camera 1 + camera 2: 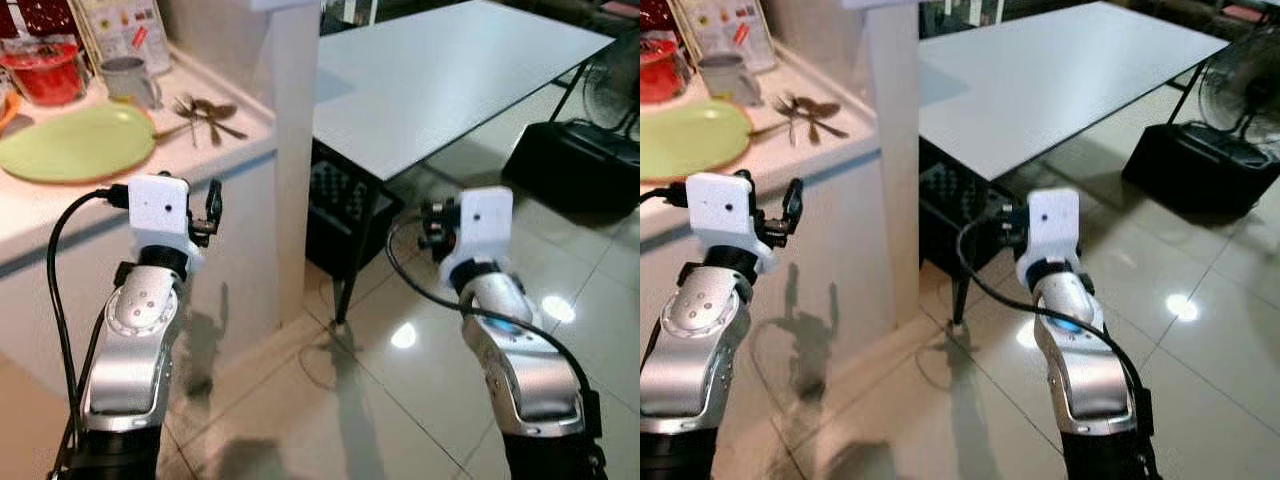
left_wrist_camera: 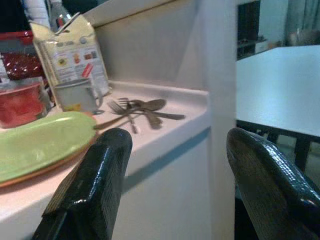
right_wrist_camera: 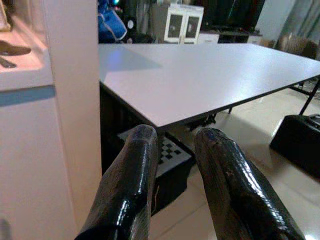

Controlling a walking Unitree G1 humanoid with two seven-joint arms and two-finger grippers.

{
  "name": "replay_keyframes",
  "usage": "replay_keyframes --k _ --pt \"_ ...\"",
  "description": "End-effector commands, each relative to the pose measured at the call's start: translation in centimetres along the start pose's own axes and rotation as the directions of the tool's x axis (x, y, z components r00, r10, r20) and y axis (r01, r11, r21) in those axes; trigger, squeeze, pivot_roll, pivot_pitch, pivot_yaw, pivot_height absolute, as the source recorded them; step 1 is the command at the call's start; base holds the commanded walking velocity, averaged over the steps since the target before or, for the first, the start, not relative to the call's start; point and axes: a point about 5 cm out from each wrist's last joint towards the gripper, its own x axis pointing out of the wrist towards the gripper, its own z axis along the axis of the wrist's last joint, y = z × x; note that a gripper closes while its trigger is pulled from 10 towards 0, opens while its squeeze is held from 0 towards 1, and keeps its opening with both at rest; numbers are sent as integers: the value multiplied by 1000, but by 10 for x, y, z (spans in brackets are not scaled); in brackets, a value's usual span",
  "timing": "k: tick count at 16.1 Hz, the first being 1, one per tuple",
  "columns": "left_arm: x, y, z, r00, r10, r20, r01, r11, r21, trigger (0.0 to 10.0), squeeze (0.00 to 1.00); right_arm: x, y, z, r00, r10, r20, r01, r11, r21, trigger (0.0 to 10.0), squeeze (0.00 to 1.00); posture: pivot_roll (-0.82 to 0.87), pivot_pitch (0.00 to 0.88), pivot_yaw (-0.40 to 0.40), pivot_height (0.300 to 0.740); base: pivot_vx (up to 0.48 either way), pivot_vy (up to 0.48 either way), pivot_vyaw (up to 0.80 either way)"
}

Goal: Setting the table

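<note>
While both arms hover over the tiled floor, the left claw [image 2: 172, 185] gapes wide before the counter [image 1: 60, 195]; the right claw [image 3: 175, 185] stands slightly parted. Beyond lie a green plate [image 1: 78, 143], cutlery [image 1: 205, 115], and a grey mug [image 1: 130, 78].

**Counter left, table right**

A plate [image 1: 75, 142] is lying on the counter [image 1: 40, 210], with cutlery [image 1: 203, 113] to its right and a mug [image 1: 130, 78] behind. A table [image 1: 440, 75] is standing right of the counter, a crate [image 1: 345, 205] sitting beneath it.
</note>
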Motion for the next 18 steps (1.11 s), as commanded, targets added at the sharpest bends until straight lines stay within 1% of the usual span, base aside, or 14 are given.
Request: replay_keyframes --k 1,2,4,5,6,12,14,15,17,18 --pt "3 -5 8 999 -12 47 11 1000 21 10000 0 -1 -6 0 1000 -24 1 24 999 -22 10000 0 42 0 -20 740 0 0 0" --pt "4 -6 11 998 -17 68 16 1000 20 10000 0 0 -6 1 1000 -19 8 19 999 -37 10000 0 42 0 -20 740 0 0 0" --pt "5 -9 17 995 -51 89 50 999 23 10000 0 2 -2 4 1000 13 18 -12 998 -57 10000 0 42 0 -17 740 0 0 638" --pt "6 -11 21 992 -65 104 62 998 29 10000 0 4 2 6 999 43 24 -41 997 -65 10000 0 43 0 -18 740 277 0 800" --pt "6 -12 22 992 -68 107 65 998 26 10000 0 4 4 6 998 49 28 -47 997 -65 10000 0 43 0 -18 740 341 0 800" --pt "5 -12 18 992 -84 96 82 996 27 10000 0 4 2 6 999 41 29 -39 997 -60 10000 0 43 0 -17 740 393 0 800" --pt "4 -14 16 992 -95 87 93 995 27 10000 0 3 -2 3 1000 17 24 -16 1000 -17 10000 0 43 0 -17 740 396 0 0" --pt "3 -15 15 992 -101 82 99 995 23 10000 0 3 -3 3 1000 17 23 -17 1000 -9 10000 0 41 0 -17 740 398 0 0" --pt "3 -16 14 991 -112 74 112 994 16 10000 0 2 -3 3 999 26 24 -26 1000 -9 10000 0 41 0 -18 740 394 0 0" --pt "2 -17 13 990 -121 70 121 993 15 10000 0 2 -2 3 998 50 28 -50 999 -20 10000 0 41 0 -17 740 401 0 0"
